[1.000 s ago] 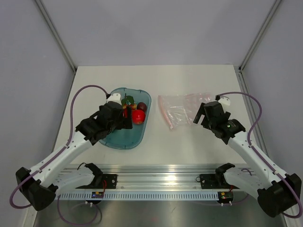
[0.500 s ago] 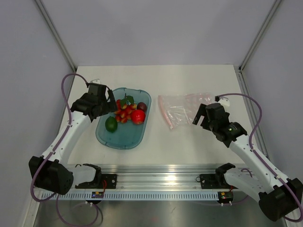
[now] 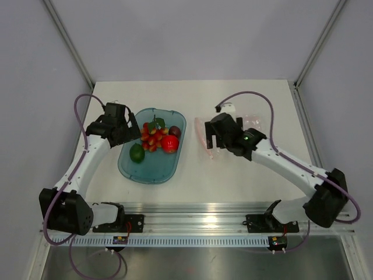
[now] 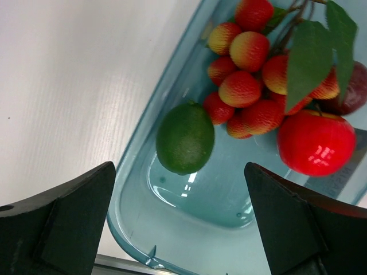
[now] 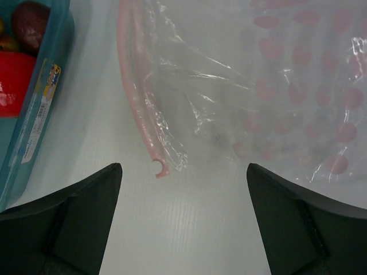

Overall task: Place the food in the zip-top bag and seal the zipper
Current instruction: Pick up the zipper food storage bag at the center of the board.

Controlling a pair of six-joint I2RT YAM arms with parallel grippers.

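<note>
The food lies in a teal tray [image 3: 150, 178]: a bunch of small red-and-yellow fruits [image 3: 152, 137] [image 4: 246, 86] with green leaves, a green lime [image 3: 137, 153] [image 4: 184, 137], a red apple [image 3: 170, 143] [image 4: 316, 142] and a dark plum [image 3: 175, 131]. My left gripper [image 3: 132, 132] [image 4: 179, 167] hangs open over the tray's left rim, holding nothing. The zip-top bag [image 3: 257, 121] [image 5: 269, 86] lies flat to the right of the tray. Its pink zipper [image 3: 200, 132] [image 5: 129, 86] faces the tray. Over the bag's near corner my right gripper [image 3: 212, 144] [image 5: 183, 167] stands open and empty.
The tray's right wall with a label [image 5: 40, 109] lies close to the left of the zipper. The right arm's purple cable [image 3: 259, 100] arcs over the bag. Frame posts stand at the table's back corners, and a rail [image 3: 192, 224] runs along the near edge.
My right arm has swung left across the bag and now hovers at its zipper end. My left arm drew back to the tray's left side, uncovering the lime. Both grippers stayed open.
</note>
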